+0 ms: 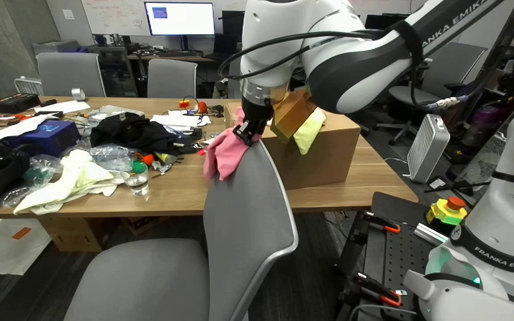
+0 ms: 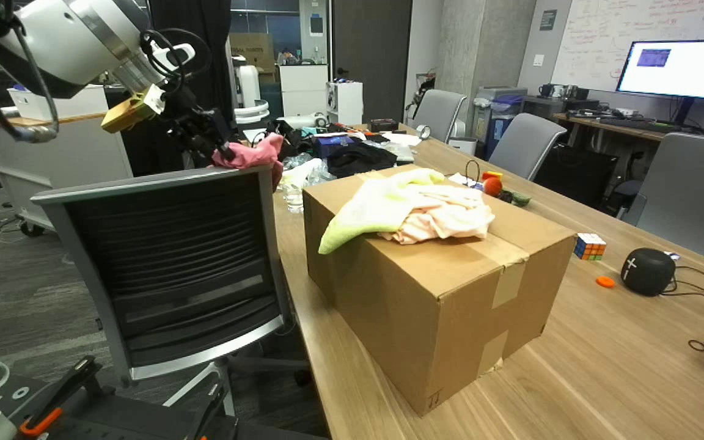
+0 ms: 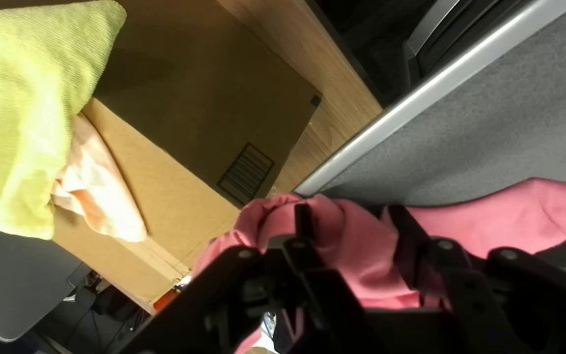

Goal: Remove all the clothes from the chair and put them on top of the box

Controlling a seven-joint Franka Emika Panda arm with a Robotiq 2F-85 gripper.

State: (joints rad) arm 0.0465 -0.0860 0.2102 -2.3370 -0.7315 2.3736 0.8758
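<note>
A pink cloth (image 1: 225,154) hangs over the top corner of the grey chair's backrest (image 1: 250,200). It also shows in an exterior view (image 2: 260,153) and in the wrist view (image 3: 514,216). My gripper (image 1: 244,133) is down at that corner. In the wrist view its fingers (image 3: 354,231) stand apart, with bunched pink cloth between them. The cardboard box (image 2: 376,305) stands on the table beside the chair. A yellow-green cloth (image 2: 382,201) and a pale peach cloth (image 2: 450,214) lie on its top. The yellow-green cloth overhangs the edge facing the chair.
The wooden table (image 1: 181,178) holds a glass of water (image 1: 137,182), a cream cloth (image 1: 72,180), a black cloth (image 1: 127,131) and a blue box (image 1: 45,136). A Rubik's cube (image 2: 590,245) and a black speaker (image 2: 648,272) stand beyond the box.
</note>
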